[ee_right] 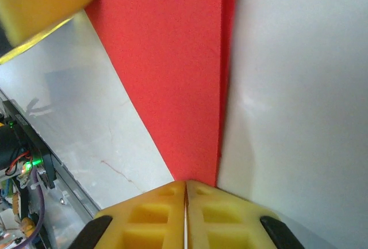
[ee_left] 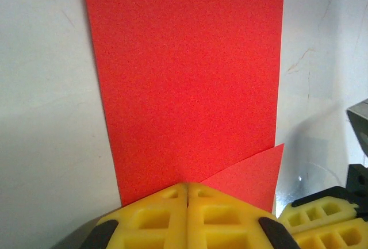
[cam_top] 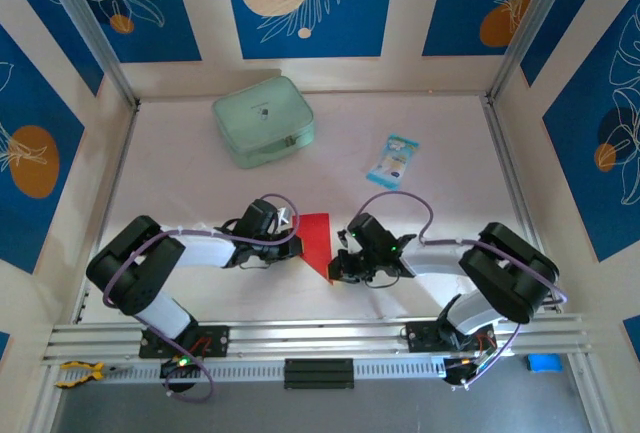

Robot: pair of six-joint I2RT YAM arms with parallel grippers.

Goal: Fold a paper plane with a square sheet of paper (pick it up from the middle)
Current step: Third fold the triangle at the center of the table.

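Far back on the left of the surface (cam_top: pixel 180 173) you have the pale green box-like case (cam_top: pixel 263 120), lying flat and shut, so you cannot see what is inside it. Nearer you, the left pincer (cam_top: pixel 292 246) has its yellow fingers (ee_left: pixel 155 214) pressed together, their tips right at the left edge of the square sheet of paper (cam_top: pixel 316 243). You cannot tell whether the paper is nipped between them or only pressed under them.

The red sheet lies flat in the middle of the surface, between your two pincers. It is folded to a long shape that narrows to a point at the near end, with a small triangular flap (ee_left: pixel 253 180) showing beside the left fingertips.

The right pincer (cam_top: pixel 340 265) is also closed, fingers (ee_right: pixel 155 214) together, touching that near point of the paper (ee_right: pixel 167 71). Behind and to the right, well apart, lies the small blue-white packet (cam_top: pixel 392 160).
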